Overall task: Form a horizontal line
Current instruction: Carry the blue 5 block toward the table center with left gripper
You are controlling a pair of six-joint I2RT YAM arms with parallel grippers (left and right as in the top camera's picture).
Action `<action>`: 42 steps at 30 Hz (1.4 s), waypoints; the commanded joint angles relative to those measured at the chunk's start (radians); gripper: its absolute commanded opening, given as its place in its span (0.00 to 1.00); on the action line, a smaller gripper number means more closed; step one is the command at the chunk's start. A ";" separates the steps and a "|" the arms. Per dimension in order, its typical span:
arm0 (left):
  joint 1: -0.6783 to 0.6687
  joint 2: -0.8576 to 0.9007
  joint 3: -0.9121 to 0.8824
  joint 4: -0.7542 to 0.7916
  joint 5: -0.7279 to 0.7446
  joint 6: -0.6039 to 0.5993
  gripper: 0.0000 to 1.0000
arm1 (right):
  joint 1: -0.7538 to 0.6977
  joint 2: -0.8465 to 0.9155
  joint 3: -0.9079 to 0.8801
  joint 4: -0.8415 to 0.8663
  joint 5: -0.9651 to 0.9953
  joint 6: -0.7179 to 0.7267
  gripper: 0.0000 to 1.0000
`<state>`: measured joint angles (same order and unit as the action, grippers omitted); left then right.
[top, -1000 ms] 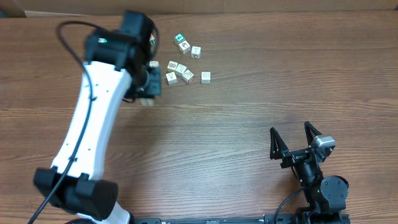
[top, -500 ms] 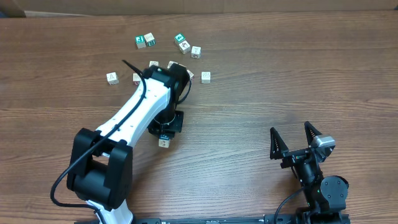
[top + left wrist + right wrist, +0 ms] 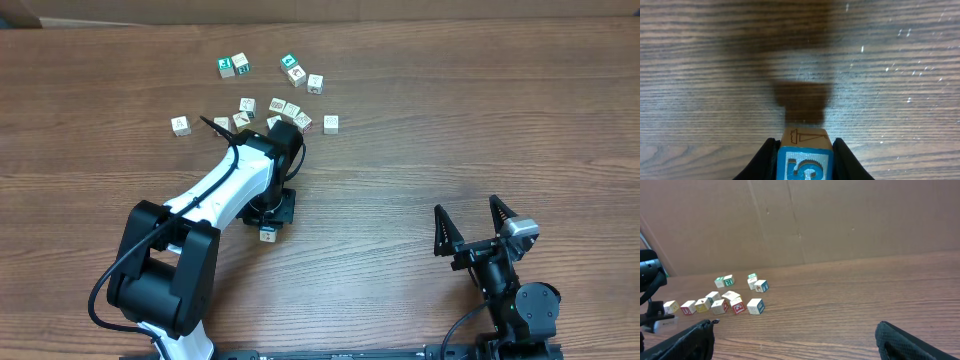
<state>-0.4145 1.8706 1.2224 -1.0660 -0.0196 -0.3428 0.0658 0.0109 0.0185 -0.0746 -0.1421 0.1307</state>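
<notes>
My left gripper (image 3: 267,233) is shut on a pale wooden cube (image 3: 267,235) with a bright blue face marked "5" (image 3: 805,164). It holds the cube low over bare wood, in front of the scattered cubes. Its dark shadow (image 3: 802,100) lies just beyond the cube. I cannot tell whether the cube touches the table. Its black fingers (image 3: 765,157) press the cube's two sides. No straight row of four cubes shows in any view. My right gripper (image 3: 478,235) is open and empty at the near right, its fingertips (image 3: 690,340) wide apart.
Several small pale and teal-faced cubes lie loosely scattered at the far centre-left (image 3: 291,110), also seen from the right wrist (image 3: 755,306). A lone cube (image 3: 180,125) lies farthest left. A cardboard wall (image 3: 800,220) stands behind the table.
My left arm has swung from the scattered cubes toward the near side with the cube in its jaws. It has settled slightly lower in the last half second. The right arm has not moved.
</notes>
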 commanded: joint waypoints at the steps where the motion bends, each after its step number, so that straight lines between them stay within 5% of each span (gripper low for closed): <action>1: 0.003 0.009 -0.010 0.010 -0.014 -0.020 0.17 | -0.005 -0.008 -0.011 0.005 -0.001 0.002 1.00; 42: 0.003 0.019 -0.010 0.080 -0.040 -0.021 0.20 | -0.005 -0.008 -0.011 0.005 -0.001 0.002 1.00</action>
<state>-0.4145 1.8706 1.2217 -0.9928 -0.0429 -0.3454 0.0658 0.0109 0.0185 -0.0746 -0.1421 0.1307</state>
